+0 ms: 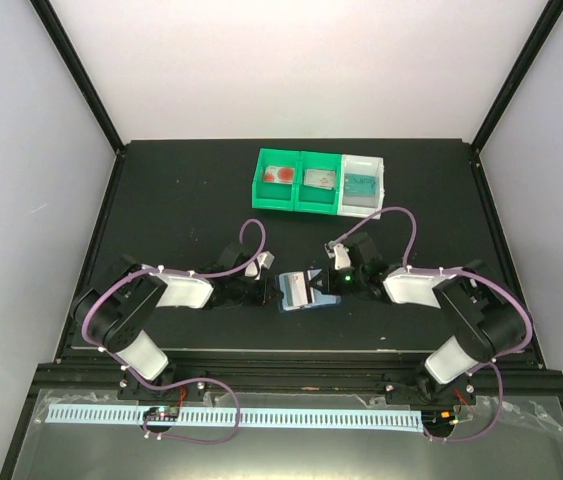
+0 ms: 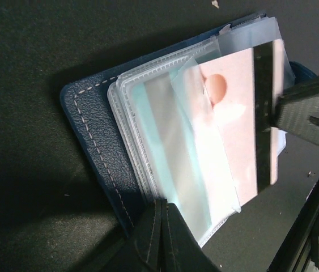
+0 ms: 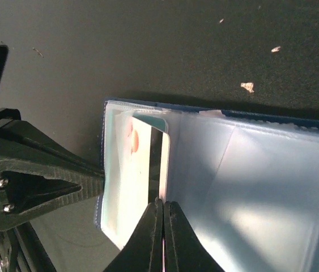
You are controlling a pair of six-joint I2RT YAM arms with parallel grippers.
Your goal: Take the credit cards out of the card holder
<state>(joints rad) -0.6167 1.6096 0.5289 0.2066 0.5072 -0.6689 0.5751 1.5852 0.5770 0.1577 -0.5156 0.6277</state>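
Note:
The navy card holder point(image 1: 306, 290) lies open on the black table between both grippers. Its stitched cover point(image 2: 91, 124) and clear pockets point(image 3: 261, 181) show in the wrist views. A pale credit card point(image 2: 238, 130) with a red circle and a black stripe sticks partway out of a pocket. My right gripper point(image 3: 163, 203) is shut on that card's striped edge point(image 3: 145, 164). My left gripper point(image 2: 162, 205) is shut on the holder's near edge, pinning it. Teal point(image 2: 165, 147) shows through another pocket.
Three small trays stand in a row at the back. A green tray point(image 1: 264, 185) holds a card with red circles. Another green tray point(image 1: 306, 198) holds a greyish card, and a white tray point(image 1: 381, 180) holds a teal one. Small crumbs point(image 3: 247, 86) lie on the table.

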